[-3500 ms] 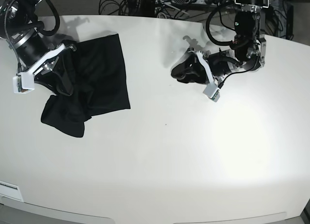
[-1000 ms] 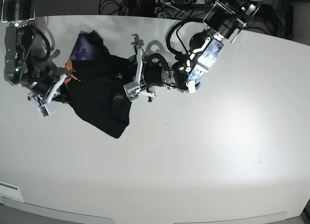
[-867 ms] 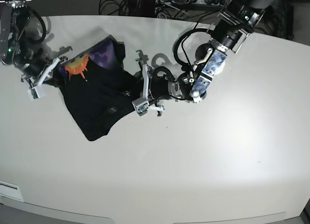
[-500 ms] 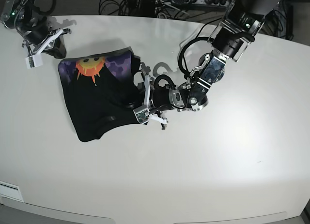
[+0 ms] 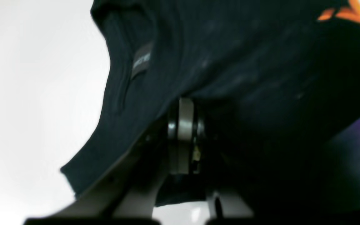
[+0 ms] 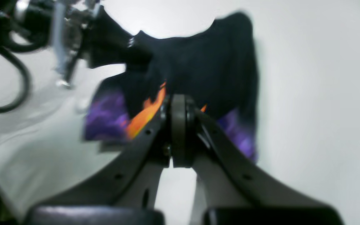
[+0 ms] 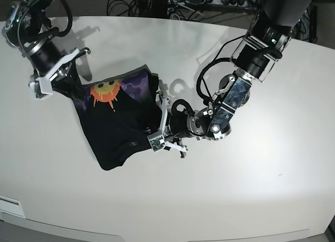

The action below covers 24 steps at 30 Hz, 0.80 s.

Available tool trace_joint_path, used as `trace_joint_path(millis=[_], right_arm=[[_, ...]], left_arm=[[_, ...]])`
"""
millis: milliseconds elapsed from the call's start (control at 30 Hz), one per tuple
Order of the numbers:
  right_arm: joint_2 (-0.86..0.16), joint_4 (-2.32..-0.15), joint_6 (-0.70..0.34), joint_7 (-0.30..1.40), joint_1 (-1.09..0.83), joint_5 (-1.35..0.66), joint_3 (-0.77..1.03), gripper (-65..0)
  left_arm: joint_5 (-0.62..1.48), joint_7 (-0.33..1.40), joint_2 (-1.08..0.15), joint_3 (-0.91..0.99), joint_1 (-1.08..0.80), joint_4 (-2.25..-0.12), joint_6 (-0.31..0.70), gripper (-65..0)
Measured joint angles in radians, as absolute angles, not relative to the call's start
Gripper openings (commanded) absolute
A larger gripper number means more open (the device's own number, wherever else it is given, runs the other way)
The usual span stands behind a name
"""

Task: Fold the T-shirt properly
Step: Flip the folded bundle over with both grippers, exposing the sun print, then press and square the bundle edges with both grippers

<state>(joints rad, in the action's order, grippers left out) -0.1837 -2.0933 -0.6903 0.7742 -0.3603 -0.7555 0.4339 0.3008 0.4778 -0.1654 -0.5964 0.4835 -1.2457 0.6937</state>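
While only the left hand is clamped shut on the T-shirt (image 7: 118, 124), at its right edge, and the right hand (image 7: 57, 77) is shut but empty above the far-left corner, the shirt lies mostly flat on the counter (image 7: 235, 189); uneven pulling could twist or crease the fold.

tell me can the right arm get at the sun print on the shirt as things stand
Probably yes. The sun print faces up on the T-shirt, uncovered, and the right gripper, shut on nothing above the shirt, sits beside it.
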Motion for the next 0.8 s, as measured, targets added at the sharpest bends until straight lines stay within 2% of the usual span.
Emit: trace_joint_path(millis=[100, 167, 267, 367, 567, 767, 800], right_arm=[[-0.223, -2.001, -0.618, 0.699, -0.286, -0.606, 0.350, -65.0], [-0.252, -1.920, -0.604, 0.677, -0.228, -0.527, 0.287, -65.0], [-0.291, -1.784, -0.586, 0.654, -0.147, -0.469, 0.212, -65.0], [-0.332, -1.672, -0.543, 0.645, -0.101, -0.405, 0.184, -65.0], [-0.386, -1.603, -0.527, 0.646, -0.088, -0.392, 0.182, -65.0], [-0.398, -1.602, -0.527, 0.650, -0.100, -0.405, 0.182, -65.0], [-0.397, -1.602, -0.527, 0.655, -0.107, -0.409, 0.182, -65.0]], left_arm=[[0.374, 0.596, -0.166, -0.597, 0.482, -1.267, 0.693, -65.0], [0.415, 0.709, -0.166, -0.598, 0.482, -1.305, 0.693, -65.0], [0.456, 0.875, -0.167, -0.598, 0.483, -1.375, 0.693, -65.0], [0.509, 0.955, -0.188, -0.600, 0.483, -1.421, 0.693, -65.0], [0.480, 0.962, -0.269, -0.600, 0.477, -1.424, 0.683, -65.0], [0.332, 0.792, -0.343, -0.599, 0.459, -1.423, 0.439, -65.0], [0.305, 0.776, -0.345, -0.598, 0.447, -1.417, 0.423, -65.0]])
